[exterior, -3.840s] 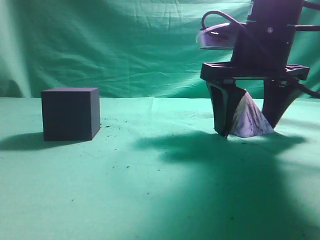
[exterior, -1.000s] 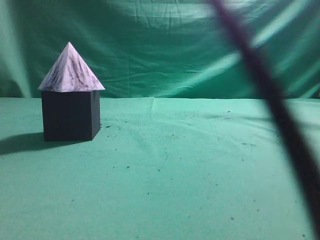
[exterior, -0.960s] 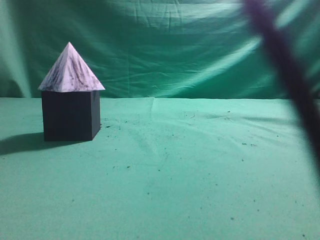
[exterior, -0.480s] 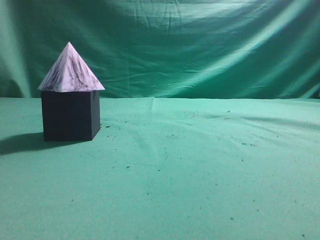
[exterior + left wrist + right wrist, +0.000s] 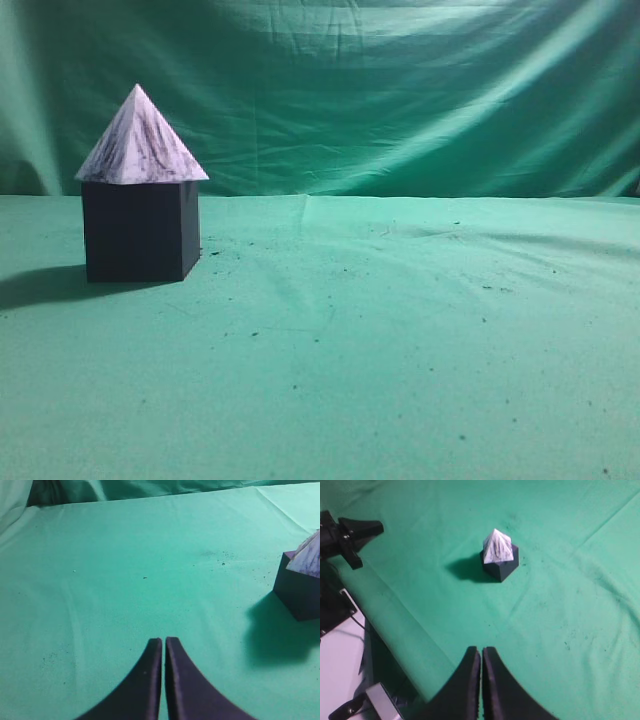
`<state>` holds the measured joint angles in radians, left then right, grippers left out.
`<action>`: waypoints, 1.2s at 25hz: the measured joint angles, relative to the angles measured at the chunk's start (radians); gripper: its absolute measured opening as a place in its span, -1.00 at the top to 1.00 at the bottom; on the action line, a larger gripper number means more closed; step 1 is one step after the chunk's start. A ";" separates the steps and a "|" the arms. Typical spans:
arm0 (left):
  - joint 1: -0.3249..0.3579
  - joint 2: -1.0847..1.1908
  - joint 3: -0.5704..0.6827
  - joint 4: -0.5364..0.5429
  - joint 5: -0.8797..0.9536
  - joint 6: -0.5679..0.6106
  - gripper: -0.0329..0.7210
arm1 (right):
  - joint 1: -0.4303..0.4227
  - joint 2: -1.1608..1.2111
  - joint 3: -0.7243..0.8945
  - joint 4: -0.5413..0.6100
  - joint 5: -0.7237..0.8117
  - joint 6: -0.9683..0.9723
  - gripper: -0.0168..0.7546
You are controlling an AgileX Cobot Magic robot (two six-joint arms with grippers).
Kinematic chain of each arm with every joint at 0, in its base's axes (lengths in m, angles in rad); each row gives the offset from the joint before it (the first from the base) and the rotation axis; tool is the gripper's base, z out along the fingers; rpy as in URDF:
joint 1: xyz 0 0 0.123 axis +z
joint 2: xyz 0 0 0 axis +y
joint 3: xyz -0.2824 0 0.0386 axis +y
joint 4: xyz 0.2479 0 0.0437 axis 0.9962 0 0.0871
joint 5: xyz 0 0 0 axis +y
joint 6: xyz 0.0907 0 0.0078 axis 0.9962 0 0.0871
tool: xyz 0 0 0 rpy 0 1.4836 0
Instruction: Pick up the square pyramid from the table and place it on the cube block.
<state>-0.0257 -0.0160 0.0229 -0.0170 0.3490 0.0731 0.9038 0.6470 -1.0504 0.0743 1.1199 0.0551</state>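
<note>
Right wrist view: pyramid (image 5: 497, 546) sits atop cube (image 5: 503, 566), well apart from both arms' closed, empty fingers (image 5: 472, 667).

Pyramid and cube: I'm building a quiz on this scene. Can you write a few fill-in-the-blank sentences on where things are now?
1. The pyramid rests on top of the ____.
2. In the exterior view the cube stands on the ____ side of the table.
3. The left tool and the right tool both have their jaws ____.
4. The cloth covering the table is ____ in colour.

Missing words: cube; left; shut; green
</note>
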 joint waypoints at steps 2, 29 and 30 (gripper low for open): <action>0.000 0.000 0.000 0.000 0.000 0.000 0.91 | 0.000 -0.094 0.062 0.002 -0.021 0.000 0.96; 0.000 0.000 0.000 0.000 0.000 0.000 0.91 | -0.641 -0.648 0.853 -0.139 -0.746 -0.003 0.96; 0.000 0.000 0.000 0.000 0.000 0.000 0.91 | -0.676 -0.653 0.880 -0.139 -0.749 -0.003 0.96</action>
<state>-0.0257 -0.0160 0.0229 -0.0170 0.3490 0.0731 0.2275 -0.0060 -0.1709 -0.0650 0.3710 0.0516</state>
